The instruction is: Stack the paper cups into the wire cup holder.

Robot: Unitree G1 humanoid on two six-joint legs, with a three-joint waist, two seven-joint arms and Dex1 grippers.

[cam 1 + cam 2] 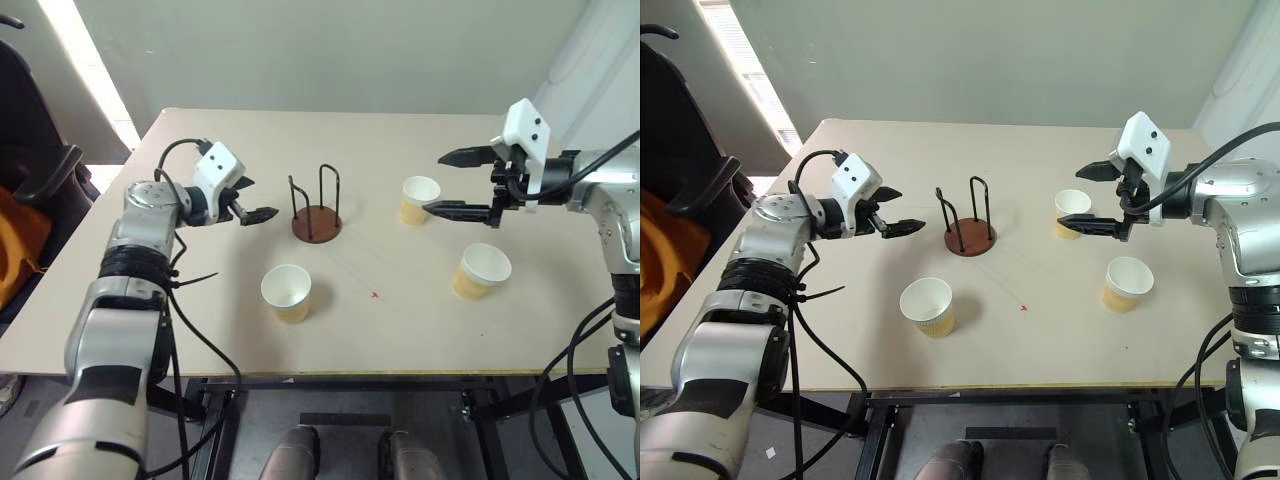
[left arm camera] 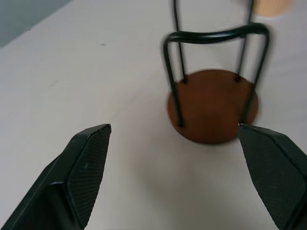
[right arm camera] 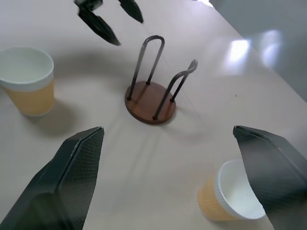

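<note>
One paper cup point(image 1: 287, 291) stands nearest on the surface point(image 1: 400, 320), two more point(image 1: 419, 199) point(image 1: 481, 271) farther right. Both the left pincer point(image 1: 258, 206) and right pincer point(image 1: 448, 183) gape wide, empty, flanking the wire cup holder point(image 1: 316, 212).

A pale beige table point(image 1: 200, 300) stood on a dark metal frame point(image 1: 330, 385) over a grey floor point(image 1: 250, 430). Behind it rose a plain grey-green wall point(image 1: 330, 50). At the far left a bright strip of light point(image 1: 90, 70) slanted along the wall. A black chair point(image 1: 30, 140) with something orange point(image 1: 20, 245) on it stood left of the table.
</note>
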